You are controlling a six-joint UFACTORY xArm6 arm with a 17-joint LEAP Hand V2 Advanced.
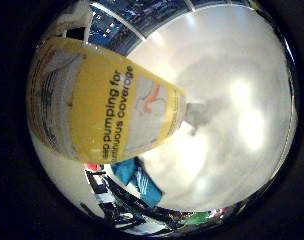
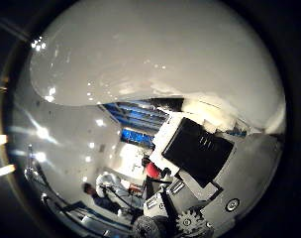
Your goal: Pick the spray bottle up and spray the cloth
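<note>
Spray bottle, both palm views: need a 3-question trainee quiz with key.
1. True or false: the spray bottle fills much of the little finger side view, so it sits close to the palm.
2. What colour is the bottle's label band? A) yellow B) green C) red
3. Fill in: in the thumb side view, the geared black and white parts belong to the ____.

Key: 1 true; 2 A; 3 hand.

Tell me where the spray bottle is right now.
The spray bottle fills much of the little finger side palm view, close against the palm, above the white table. The hand shows beside its white body.
</note>
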